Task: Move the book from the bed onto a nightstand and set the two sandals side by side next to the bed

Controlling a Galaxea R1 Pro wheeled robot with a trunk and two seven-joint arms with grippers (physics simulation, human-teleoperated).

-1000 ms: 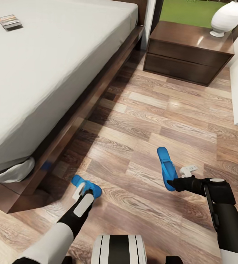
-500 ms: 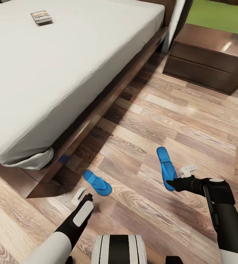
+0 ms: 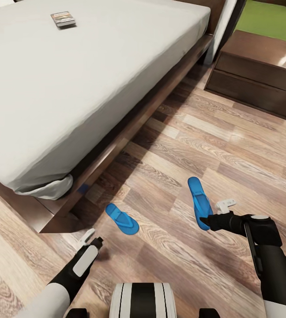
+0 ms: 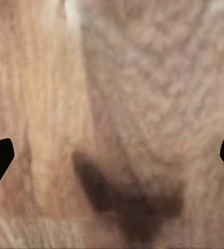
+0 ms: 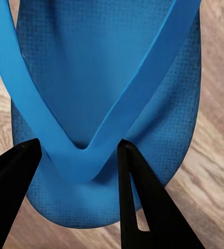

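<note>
The right gripper (image 3: 210, 219) grips one blue sandal (image 3: 200, 202) at the end nearest the robot; in the right wrist view its dark fingers (image 5: 135, 187) sit either side of the point where the strap (image 5: 81, 150) meets the sole, so the hold looks narrow and close to the tip; the sandal reaches away from the gripper over the wooden floor (image 3: 231, 145), and whether its far end touches the boards cannot be told. The left gripper (image 3: 90, 238) is spread wide and holds nothing, with bare floor under it; the other sandal (image 3: 122, 218) lies flat just beyond it, near the corner of the bed (image 3: 94, 88) frame.

The likely trouble is the narrow pinch: with most of the sole hanging past the fingers, a swing could make the sandal pivot or slip out, and it may land askew rather than parallel to its mate. The two sandals are apart and point differently, so a careless set-down would leave them not side by side; a low carry could also knock the lying sandal under the bed frame.

The book (image 3: 63, 18) lies on the mattress toward the headboard end, well away from both arms; the nightstand (image 3: 257, 75) stands beside the bed's head.
</note>
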